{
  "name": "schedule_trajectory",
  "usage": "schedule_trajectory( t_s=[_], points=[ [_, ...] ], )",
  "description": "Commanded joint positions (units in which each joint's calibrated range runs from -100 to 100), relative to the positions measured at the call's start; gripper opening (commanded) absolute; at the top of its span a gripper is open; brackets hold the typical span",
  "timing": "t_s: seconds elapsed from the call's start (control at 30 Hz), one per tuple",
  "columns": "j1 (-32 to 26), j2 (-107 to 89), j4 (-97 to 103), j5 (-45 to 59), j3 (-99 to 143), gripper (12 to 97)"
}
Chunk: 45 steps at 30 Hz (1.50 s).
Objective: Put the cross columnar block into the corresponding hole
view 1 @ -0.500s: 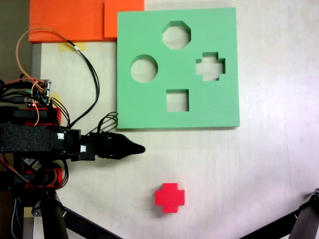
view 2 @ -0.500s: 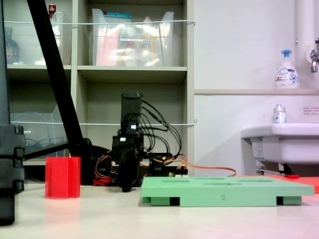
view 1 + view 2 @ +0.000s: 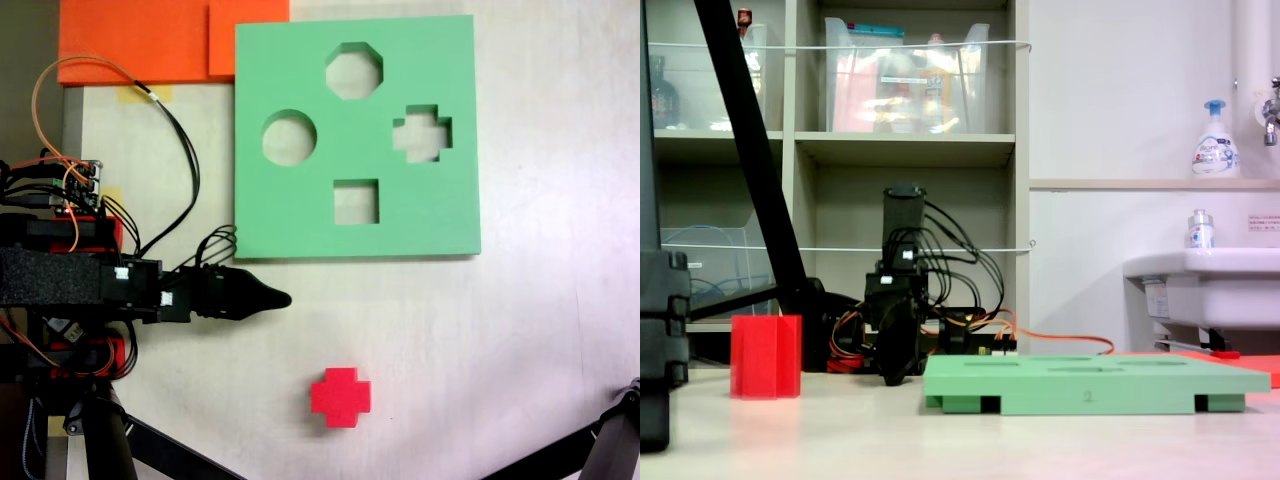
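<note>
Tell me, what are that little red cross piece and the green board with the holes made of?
Both look like foam. The red cross block is matte and bright, with soft rounded edges and no shine. The green board has the same dull, even surface, thick clean-cut holes and a chunky edge in the low side view. Probably craft foam, though painted wood can't be ruled out.

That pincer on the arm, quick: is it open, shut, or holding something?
Pincer: partly open, holding nothing; the red block sits apart on the table.

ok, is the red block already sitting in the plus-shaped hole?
No. In the fixed view from above, the red block stands on the bare table below the green board, and the plus-shaped hole is empty.
</note>
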<state>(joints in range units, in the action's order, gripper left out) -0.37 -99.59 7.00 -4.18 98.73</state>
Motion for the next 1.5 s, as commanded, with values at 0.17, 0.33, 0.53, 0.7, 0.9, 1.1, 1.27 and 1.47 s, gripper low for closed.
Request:
schedule_trajectory(
  t_s=[0.17, 0.33, 0.53, 0.7, 0.9, 1.1, 1.27, 1.47],
  points=[
    [-0.49, -0.41, -5.8, 0.29, 1.27, 48.7],
    [2.3, -0.41, -4.74, -11.09, 1.27, 48.7],
    [4.88, -0.41, -4.45, -31.89, 1.27, 46.6],
    [6.06, -0.41, -23.9, -38.88, 0.38, 44.1],
    [6.98, -0.41, -58.56, -40.34, -23.45, 41.9],
    [8.06, -0.41, -82.06, -39.8, -52.37, 59.1],
    [8.11, 16.91, -93.42, -38.0, -75.6, 65.3],
    [8.16, 40.37, -98.72, -37.02, -94.64, 82.4]
  ],
)
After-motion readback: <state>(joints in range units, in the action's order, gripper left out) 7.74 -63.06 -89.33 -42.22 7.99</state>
